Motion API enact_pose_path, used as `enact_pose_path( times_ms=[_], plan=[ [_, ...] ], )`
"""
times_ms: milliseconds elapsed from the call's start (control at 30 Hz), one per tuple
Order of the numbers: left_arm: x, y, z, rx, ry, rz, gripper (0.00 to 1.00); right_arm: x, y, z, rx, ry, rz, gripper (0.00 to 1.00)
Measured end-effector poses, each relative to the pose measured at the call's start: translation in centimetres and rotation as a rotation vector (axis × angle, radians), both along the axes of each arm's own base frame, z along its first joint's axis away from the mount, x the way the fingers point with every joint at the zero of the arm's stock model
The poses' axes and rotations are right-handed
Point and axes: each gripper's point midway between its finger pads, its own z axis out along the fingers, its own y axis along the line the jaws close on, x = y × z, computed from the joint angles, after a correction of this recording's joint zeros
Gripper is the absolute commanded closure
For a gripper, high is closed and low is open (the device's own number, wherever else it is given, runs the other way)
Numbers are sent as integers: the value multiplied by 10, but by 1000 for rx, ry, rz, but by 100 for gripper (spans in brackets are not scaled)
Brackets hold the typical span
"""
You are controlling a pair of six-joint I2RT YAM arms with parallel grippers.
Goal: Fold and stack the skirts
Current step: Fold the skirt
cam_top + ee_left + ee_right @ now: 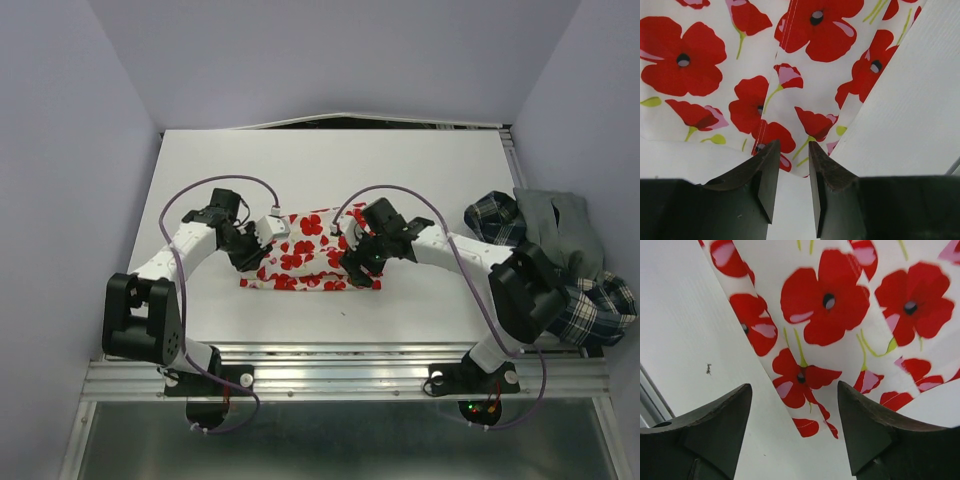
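Poppy-print skirt (300, 262), white with red flowers, lies mid-surface (330, 170) between the two arms, gathered into a compact, roughly rectangular shape; overlapping layers and a stitched seam show in the left wrist view, so we judge at least one fold is in.

Left fingers (765, 175) stand narrowly apart with nothing between them, tips just short of the skirt's near corner; right fingers (870, 425) stand wide, empty, poised over the opposite hem edge where it meets bare surface.

Grey skirt (560, 222) and plaid skirt (603, 305) sit heaped together at the right edge of the surface, unfolded, well apart from the poppy one.

Handling, our estimate: thin woven cloth, light, limp, no stiffness of its own; layers will likely slide over each other when lifted; a one-sided pinch would let the fold sag open.

Where to take hold: both corners of one hem at once, pinching all layers through the stitched edge, where the cloth is thickest.
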Motion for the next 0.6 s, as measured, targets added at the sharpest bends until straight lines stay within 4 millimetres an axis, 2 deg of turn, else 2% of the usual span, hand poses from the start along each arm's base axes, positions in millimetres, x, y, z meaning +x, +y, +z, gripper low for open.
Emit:
enact_pose_path(
  times_ms=[100,133,233,433,600],
  plan=[
    [2,-2,-2,-9,1,6,61,-10,-13,-23,-75,6,-10,34],
    [4,-3,-1,-13,-5,7,63,-9,-16,-29,-95,-3,-17,42],
    [4,-3,-5,-15,5,7,71,-3,-25,-50,-162,-49,-25,52],
    [-1,-6,-10,-32,35,0,74,43,-20,-47,-197,-253,-52,57],
    [-2,-10,5,-63,-4,2,72,106,-14,-38,-235,-425,-73,56]
  ],
)
